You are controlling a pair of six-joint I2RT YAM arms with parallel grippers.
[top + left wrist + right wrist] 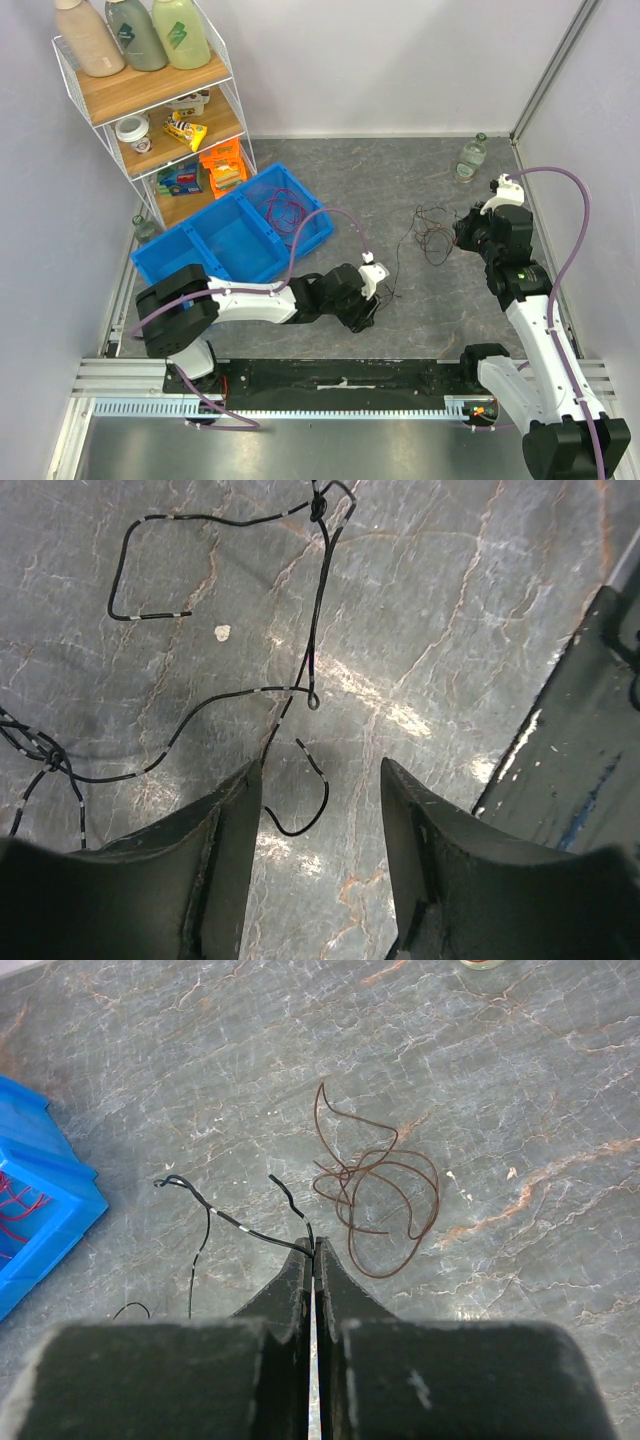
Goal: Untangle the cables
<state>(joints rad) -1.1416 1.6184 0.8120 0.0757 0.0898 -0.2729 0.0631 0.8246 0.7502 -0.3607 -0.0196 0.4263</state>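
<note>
1. The left gripper [322,768] hangs low over the grey table [480,600], fingers spread, with a curl of the black cable [318,610] lying loose between them.
2. The right gripper [313,1245] is pressed together, pinching the black cable.
3. A brown-red cable [375,1195] lies coiled just beside it; red cables [283,208] sit in the blue bin [215,250].

Bright even light, soft shadows, mild glare

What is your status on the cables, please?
Left gripper open over black cable. Right gripper shut on black cable. Reddish-brown coil loose alongside. Nothing blocking.
</note>
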